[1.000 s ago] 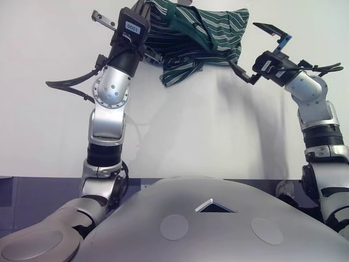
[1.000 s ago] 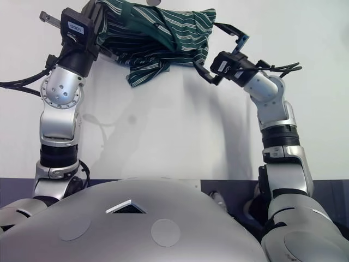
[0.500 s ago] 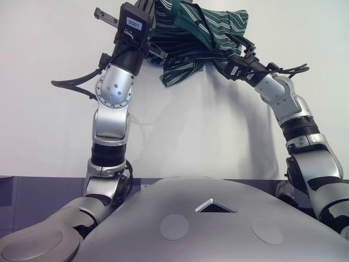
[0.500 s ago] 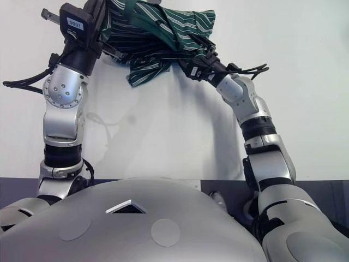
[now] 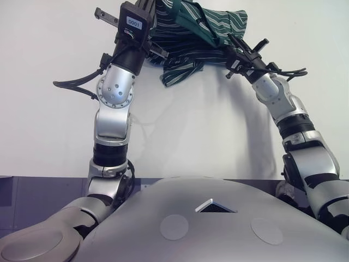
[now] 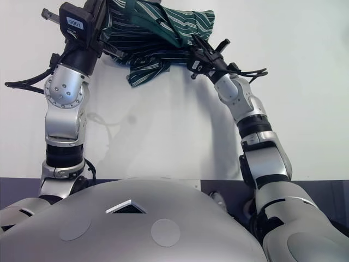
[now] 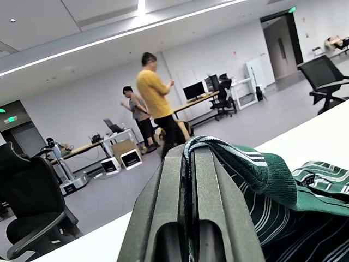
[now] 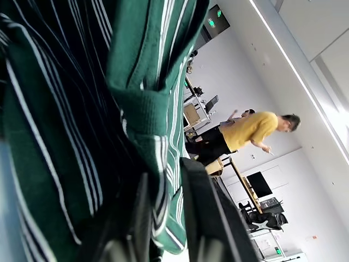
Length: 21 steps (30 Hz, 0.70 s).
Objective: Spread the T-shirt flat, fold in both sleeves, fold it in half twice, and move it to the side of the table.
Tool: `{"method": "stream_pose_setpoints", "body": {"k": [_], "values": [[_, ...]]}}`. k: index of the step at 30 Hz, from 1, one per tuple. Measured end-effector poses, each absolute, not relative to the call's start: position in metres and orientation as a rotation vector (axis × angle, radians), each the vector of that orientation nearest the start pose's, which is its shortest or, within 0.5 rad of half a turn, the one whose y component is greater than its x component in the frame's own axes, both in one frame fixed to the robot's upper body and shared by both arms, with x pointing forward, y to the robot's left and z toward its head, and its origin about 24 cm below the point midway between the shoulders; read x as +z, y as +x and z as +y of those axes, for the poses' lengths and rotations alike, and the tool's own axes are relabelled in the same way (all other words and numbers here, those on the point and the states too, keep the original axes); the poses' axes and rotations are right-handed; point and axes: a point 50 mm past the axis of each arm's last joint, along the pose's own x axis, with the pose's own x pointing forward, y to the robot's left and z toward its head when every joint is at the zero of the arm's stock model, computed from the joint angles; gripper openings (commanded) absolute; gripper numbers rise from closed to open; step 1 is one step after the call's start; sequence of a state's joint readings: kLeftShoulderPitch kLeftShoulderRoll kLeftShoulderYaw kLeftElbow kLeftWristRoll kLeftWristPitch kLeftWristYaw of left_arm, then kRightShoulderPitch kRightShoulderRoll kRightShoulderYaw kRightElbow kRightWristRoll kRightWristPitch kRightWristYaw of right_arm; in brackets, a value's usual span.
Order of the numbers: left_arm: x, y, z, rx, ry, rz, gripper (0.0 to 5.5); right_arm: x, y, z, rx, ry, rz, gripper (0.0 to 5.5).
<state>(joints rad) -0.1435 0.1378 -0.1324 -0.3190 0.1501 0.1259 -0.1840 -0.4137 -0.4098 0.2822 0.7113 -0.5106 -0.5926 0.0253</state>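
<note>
The T-shirt [image 5: 188, 57], dark green with thin white stripes, lies bunched at the far side of the white table [image 5: 191, 136]. My left gripper [image 5: 148, 12] is shut on its left part, and in the left wrist view a folded hem [image 7: 240, 164] sits pinched between the closed fingers [image 7: 215, 207]. My right gripper [image 5: 232, 43] is at the shirt's right edge. In the right wrist view a striped fold [image 8: 161, 164] runs down between its two fingers [image 8: 204, 218], which stand close together on it.
The table's near edge [image 5: 49, 177] runs across the view in front of the arms. A black cable [image 5: 73, 87] loops out from the left forearm. An office with desks and chairs lies beyond the table's far side.
My right gripper, wide open and clear of the shirt a second ago, has swung left into the shirt's right edge and closed on the cloth. The left arm has barely moved.
</note>
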Motion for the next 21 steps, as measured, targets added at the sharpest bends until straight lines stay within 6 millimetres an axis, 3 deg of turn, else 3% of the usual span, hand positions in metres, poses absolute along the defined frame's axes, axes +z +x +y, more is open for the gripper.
{"method": "stream_pose_setpoints", "body": {"k": [4,8,12,13,14,15,16,19,21], "values": [[0.136,0.264,0.120,-0.311,0.300,-0.320,0.00,0.051,0.319,-0.168,0.446,-0.898,-0.272,0.03],[0.155,0.277,0.124,-0.302,0.316,-0.382,0.00,0.094,0.345,-0.176,0.343,-0.865,-0.355,0.03],[0.203,0.324,0.137,-0.317,0.447,-0.451,0.00,0.163,0.383,-0.174,0.260,-0.887,-0.456,0.03],[0.227,0.337,0.143,-0.334,0.522,-0.483,0.00,0.197,0.394,-0.172,0.219,-0.906,-0.507,0.03],[0.238,0.341,0.147,-0.347,0.561,-0.491,0.00,0.217,0.398,-0.171,0.198,-0.915,-0.541,0.03],[0.250,0.342,0.151,-0.365,0.585,-0.512,0.00,0.245,0.400,-0.170,0.169,-0.927,-0.607,0.03],[0.254,0.342,0.152,-0.378,0.587,-0.520,0.00,0.256,0.400,-0.171,0.160,-0.933,-0.638,0.03],[0.264,0.335,0.154,-0.447,0.589,-0.544,0.00,0.279,0.394,-0.189,0.132,-0.977,-0.687,0.03],[0.273,0.324,0.148,-0.550,0.575,-0.558,0.00,0.286,0.388,-0.201,0.239,-1.026,-0.647,0.03]]}}
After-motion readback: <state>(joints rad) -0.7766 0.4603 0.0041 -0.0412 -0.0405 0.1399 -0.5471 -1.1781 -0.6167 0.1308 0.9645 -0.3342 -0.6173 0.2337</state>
